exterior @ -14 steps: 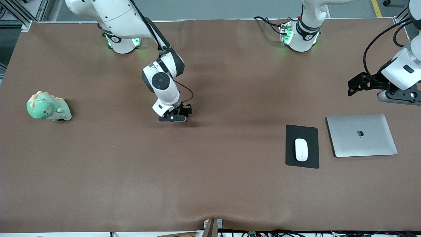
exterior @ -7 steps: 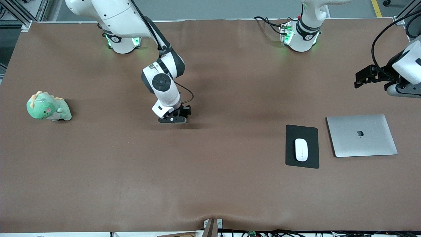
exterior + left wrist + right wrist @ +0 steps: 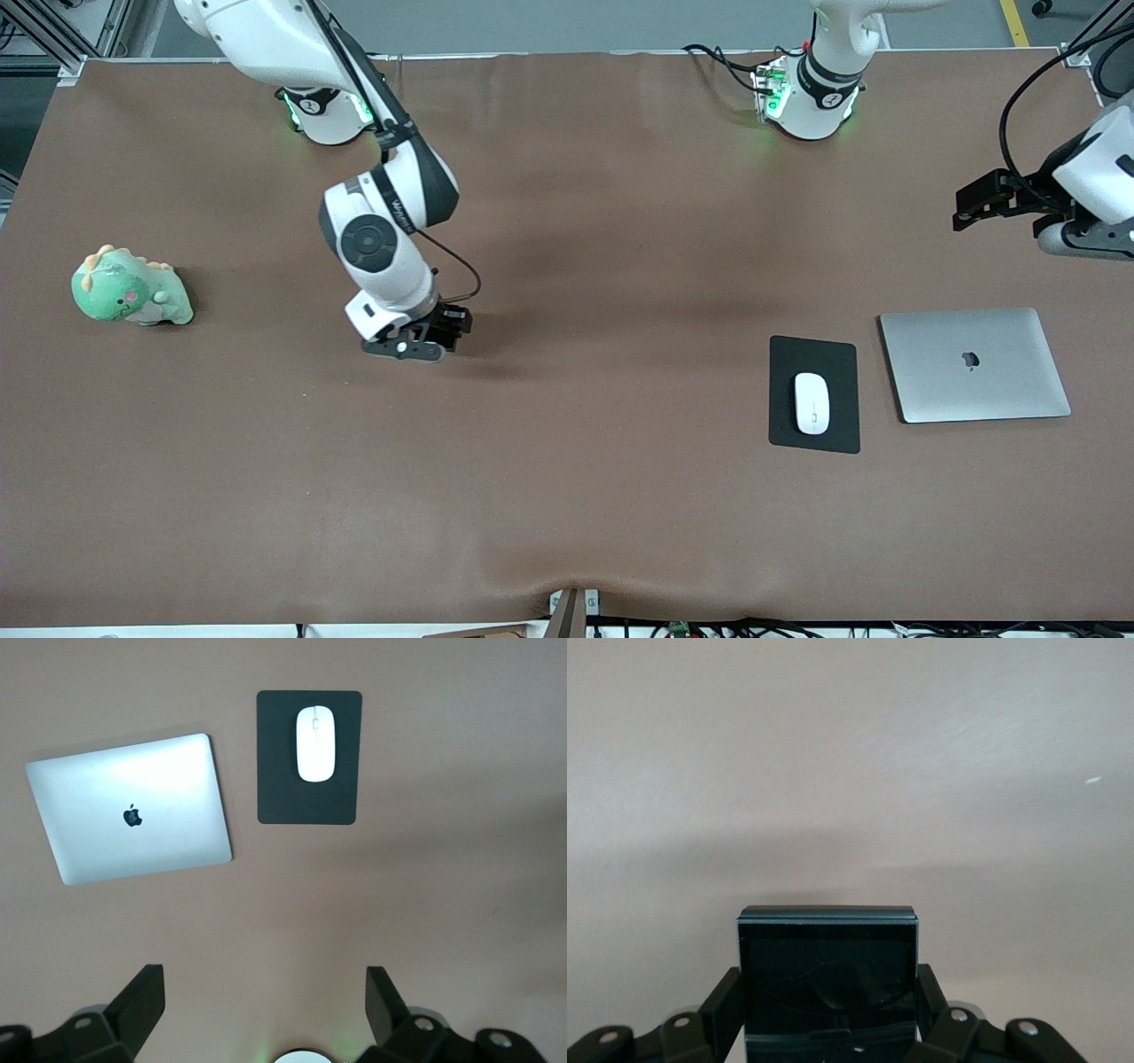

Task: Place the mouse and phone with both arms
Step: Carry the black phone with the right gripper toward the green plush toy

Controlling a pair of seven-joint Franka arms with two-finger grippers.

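The white mouse (image 3: 811,403) (image 3: 315,731) lies on a black pad (image 3: 815,354) (image 3: 309,797) toward the left arm's end of the table. In the right wrist view the black glossy phone (image 3: 827,966) stands edgewise between the fingers of my right gripper (image 3: 827,992), which is shut on it. In the front view that gripper (image 3: 423,341) hangs low over bare brown table, and the phone is hidden under the hand. My left gripper (image 3: 974,202) (image 3: 263,992) is open and holds nothing, high over the table's end near the laptop.
A closed silver laptop (image 3: 974,365) (image 3: 133,806) lies beside the pad, toward the left arm's end. A green plush dinosaur (image 3: 130,288) sits near the right arm's end. The brown table top is smooth at its front edge.
The right arm has carried the phone toward its own end of the table and lower in the front view. The left arm drew back toward the table's end, then held still.
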